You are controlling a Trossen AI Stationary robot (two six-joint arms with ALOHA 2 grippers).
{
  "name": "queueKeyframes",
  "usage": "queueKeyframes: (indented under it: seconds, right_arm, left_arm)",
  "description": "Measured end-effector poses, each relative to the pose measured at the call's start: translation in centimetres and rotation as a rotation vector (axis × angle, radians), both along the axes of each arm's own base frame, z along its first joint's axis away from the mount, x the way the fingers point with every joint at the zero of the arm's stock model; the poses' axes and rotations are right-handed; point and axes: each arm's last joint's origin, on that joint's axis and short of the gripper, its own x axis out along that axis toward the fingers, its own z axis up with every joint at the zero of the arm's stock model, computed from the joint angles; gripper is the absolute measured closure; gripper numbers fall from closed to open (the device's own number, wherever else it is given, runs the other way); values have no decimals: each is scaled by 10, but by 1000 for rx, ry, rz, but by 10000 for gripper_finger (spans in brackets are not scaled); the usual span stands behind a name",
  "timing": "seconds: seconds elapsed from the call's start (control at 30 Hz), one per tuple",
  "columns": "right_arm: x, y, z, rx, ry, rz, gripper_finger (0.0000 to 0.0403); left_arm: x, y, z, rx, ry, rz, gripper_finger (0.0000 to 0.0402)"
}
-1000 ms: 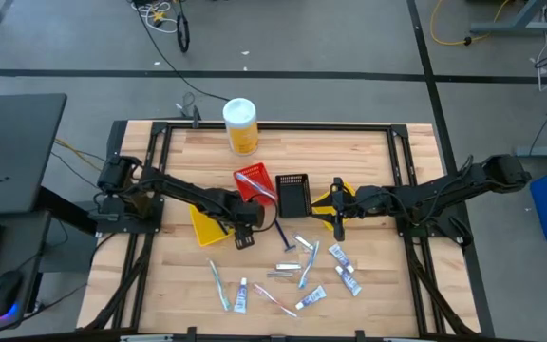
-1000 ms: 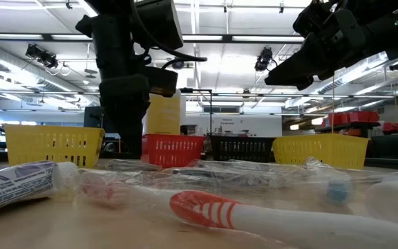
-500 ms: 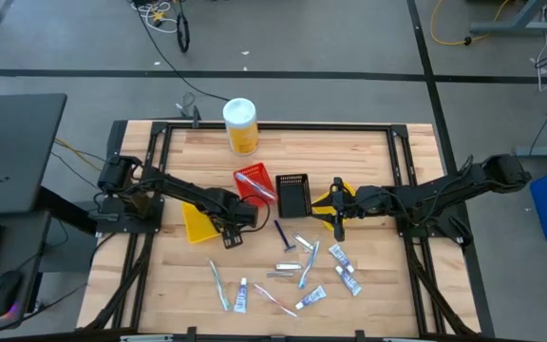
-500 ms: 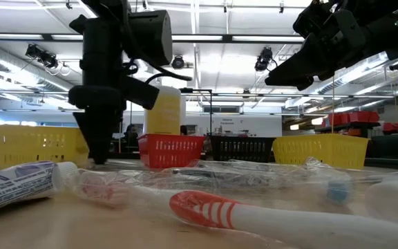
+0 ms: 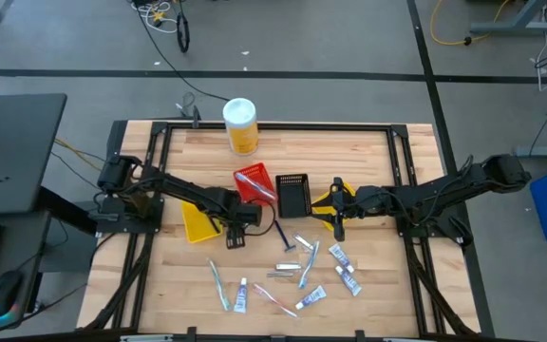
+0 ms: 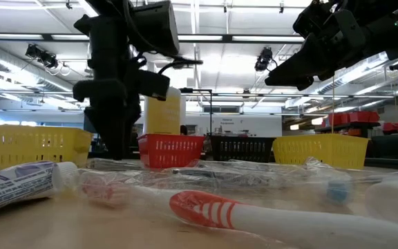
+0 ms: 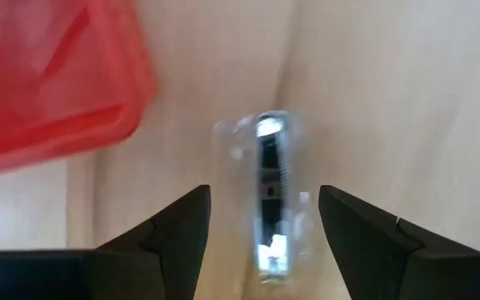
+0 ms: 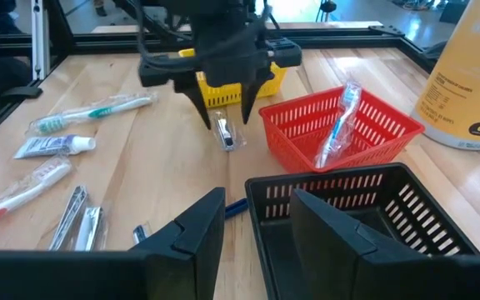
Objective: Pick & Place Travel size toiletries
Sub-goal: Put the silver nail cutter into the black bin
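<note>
Several travel size toiletries lie flat on the wooden table near its front edge: toothbrushes, small tubes and wrapped pieces. One blue toothbrush leans inside the red bin. My left gripper points down, open, its fingers either side of a small clear-wrapped dark item on the table, not touching it. That item also shows in the right wrist view, below those fingers. My right gripper hangs open above the right yellow bin, beside the black bin.
A second yellow bin sits just left of my left gripper. A tall yellow canister with a white lid stands at the far edge. Dark rails frame the table. Bare wood lies at the near right.
My left gripper has shifted slightly toward the table's left and rolled about its own axis, staying open over the wrapped item. The left yellow bin has slid a little toward the table's left edge.
</note>
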Motion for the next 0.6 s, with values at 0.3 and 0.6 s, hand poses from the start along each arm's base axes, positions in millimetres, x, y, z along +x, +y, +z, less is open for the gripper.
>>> queueKeyframes:
  seconds: [0.3,0.6]
  right_arm:
    - [0,0,0,0,1,0,257]
    - [0,0,0,0,0,-1,257]
  left_arm:
    - [-10,4,-16,-7,13,21,170]
    - [-10,4,-17,-18,5,3,253]
